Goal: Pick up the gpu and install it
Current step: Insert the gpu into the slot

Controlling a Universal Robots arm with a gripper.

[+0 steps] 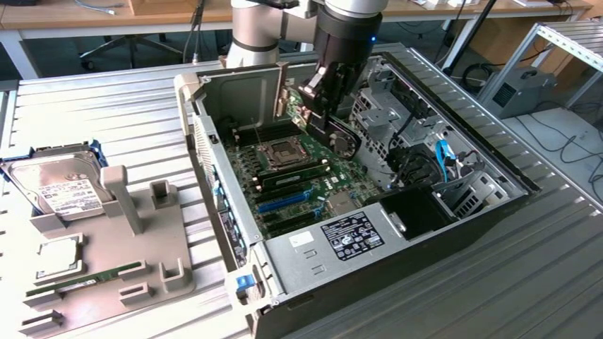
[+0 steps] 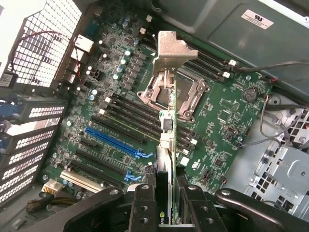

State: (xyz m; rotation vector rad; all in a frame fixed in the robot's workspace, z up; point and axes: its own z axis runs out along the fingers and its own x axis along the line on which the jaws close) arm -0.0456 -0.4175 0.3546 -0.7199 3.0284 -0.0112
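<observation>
The pick-up half of the job looks done: the gpu (image 2: 168, 145) is clamped edge-on between the two black fingers (image 2: 145, 208) of the hand (image 1: 318, 99), held as a thin upright card with its silver metal bracket (image 2: 171, 50) at the end farthest from the grip. The hand is therefore neither wide nor empty; its jaws stand narrowed onto the card's two flat faces, and the card runs straight out from between them. In the exterior view the hand hangs inside the open computer case (image 1: 490, 176), near the case's back wall and above the motherboard (image 1: 320, 185), with the card's green circuit-board edge showing beside the fingers. The case itself lies on its side toward the bench's right edge in that view. What is left, as I judge it, is the install proper: the card is above the board rather than in it, its lower edge seems apart from every connector, and the blue expansion slot (image 2: 113, 141) lies bare to one side of the card, with the processor socket (image 2: 161, 94) behind it. Whether the card is lined up with a slot I cannot tell from here. On the grey parts tray (image 1: 104, 279) at the bench's left edge, the hard drive (image 1: 56, 185) and the slim memory stick (image 1: 85, 279) sit untouched, well apart from the hand.
</observation>
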